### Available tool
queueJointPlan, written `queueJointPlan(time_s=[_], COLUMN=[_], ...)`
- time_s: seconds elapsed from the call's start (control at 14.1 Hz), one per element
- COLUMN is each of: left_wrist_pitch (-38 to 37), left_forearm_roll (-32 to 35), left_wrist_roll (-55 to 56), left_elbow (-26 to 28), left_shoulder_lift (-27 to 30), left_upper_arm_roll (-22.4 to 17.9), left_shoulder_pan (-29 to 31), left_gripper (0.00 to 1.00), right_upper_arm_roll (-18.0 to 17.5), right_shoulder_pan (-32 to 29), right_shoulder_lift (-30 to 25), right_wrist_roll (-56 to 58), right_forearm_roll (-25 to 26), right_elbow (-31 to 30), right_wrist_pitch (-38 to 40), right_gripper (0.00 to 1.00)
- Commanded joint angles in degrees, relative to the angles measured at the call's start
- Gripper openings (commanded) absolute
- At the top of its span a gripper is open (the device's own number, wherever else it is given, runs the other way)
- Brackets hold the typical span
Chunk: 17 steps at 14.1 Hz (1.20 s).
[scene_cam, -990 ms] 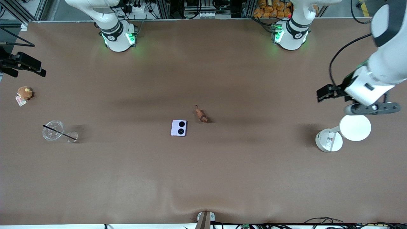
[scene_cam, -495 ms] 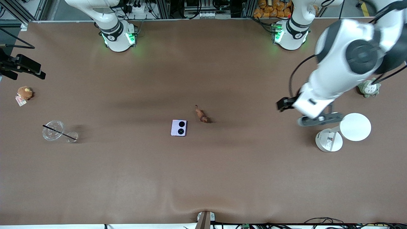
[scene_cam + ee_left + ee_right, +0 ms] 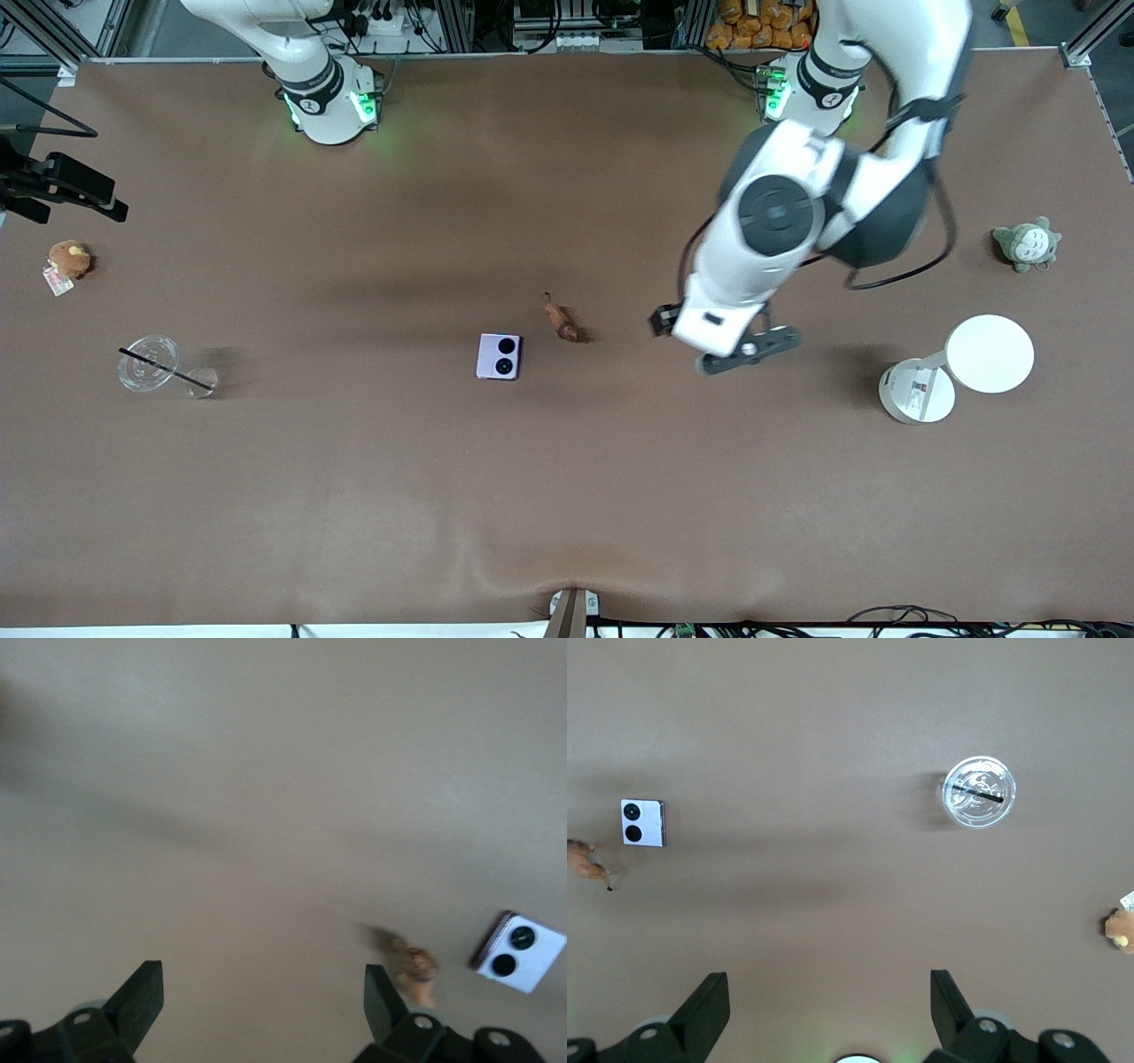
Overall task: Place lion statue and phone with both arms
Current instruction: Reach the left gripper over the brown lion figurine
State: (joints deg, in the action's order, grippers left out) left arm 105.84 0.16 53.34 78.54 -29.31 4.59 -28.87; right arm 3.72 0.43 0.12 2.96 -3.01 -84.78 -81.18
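The lion statue (image 3: 562,321), a tiny reddish-brown figurine, lies on the brown table near its middle. The phone (image 3: 499,356), pale lavender with two black circles, lies flat beside it, a little nearer the front camera and toward the right arm's end. My left gripper (image 3: 749,348) is open and empty over bare table between the lion and a white stand. Its wrist view shows its open gripper (image 3: 263,979), the lion (image 3: 412,964) and the phone (image 3: 521,950) off to one side. My right gripper (image 3: 830,988) is open and empty, waiting high above the table; its view shows the phone (image 3: 642,822) and the lion (image 3: 585,859).
A clear cup with a black straw (image 3: 149,363) and a round brown plush with a tag (image 3: 69,259) sit toward the right arm's end. A grey-green plush (image 3: 1026,244) and a white stand with a round disc (image 3: 990,354) sit toward the left arm's end.
My left arm has swung from its end of the table toward the middle, uncovering the grey-green plush. The lion, the phone and the right arm have not moved.
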Motion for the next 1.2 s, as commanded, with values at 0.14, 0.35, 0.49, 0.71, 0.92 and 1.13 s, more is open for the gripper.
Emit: queueJointPlan(time_s=[0.14, 0.35, 0.49, 0.71, 0.92, 1.13], left_wrist_pitch=[9.54, 13.67, 17.02, 18.44, 20.36, 20.99], left_forearm_roll=[-0.51, -0.42, -0.42, -0.07, 0.11, 0.37], left_wrist_roll=[15.98, 21.53, 24.87, 27.07, 28.92, 30.33], left_elbow=[-3.75, -3.66, -3.75, -3.57, -3.57, -3.22], left_shoulder_lift=[-8.3, -11.55, -13.92, -16.83, -19.38, -20.26], left_upper_arm_roll=[-0.73, -0.81, -0.9, -1.25, -1.43, -1.87], left_shoulder_pan=[-6.01, -8.39, -10.24, -13.23, -14.81, -16.22], left_gripper=[1.0, 1.0, 1.0, 1.0, 1.0, 1.0], right_upper_arm_roll=[-0.2, -0.2, -0.2, -0.2, -0.29, -0.29], right_shoulder_pan=[-0.25, -0.34, -0.42, -0.07, 0.71, 1.77], right_shoulder_lift=[0.66, 0.76, 0.67, 1.89, 5.93, 7.08], right_wrist_roll=[1.96, 1.96, 1.61, 1.17, 1.26, 1.08], right_forearm_roll=[-0.59, -0.59, -0.68, -0.33, -0.77, -1.81], right_elbow=[-0.3, -0.21, -0.04, -0.04, 0.31, 0.32], right_wrist_pitch=[-1.95, -2.06, -1.7, 1.1, 1.9, 1.46], right_gripper=[1.0, 1.0, 1.0, 1.0, 1.0, 1.0])
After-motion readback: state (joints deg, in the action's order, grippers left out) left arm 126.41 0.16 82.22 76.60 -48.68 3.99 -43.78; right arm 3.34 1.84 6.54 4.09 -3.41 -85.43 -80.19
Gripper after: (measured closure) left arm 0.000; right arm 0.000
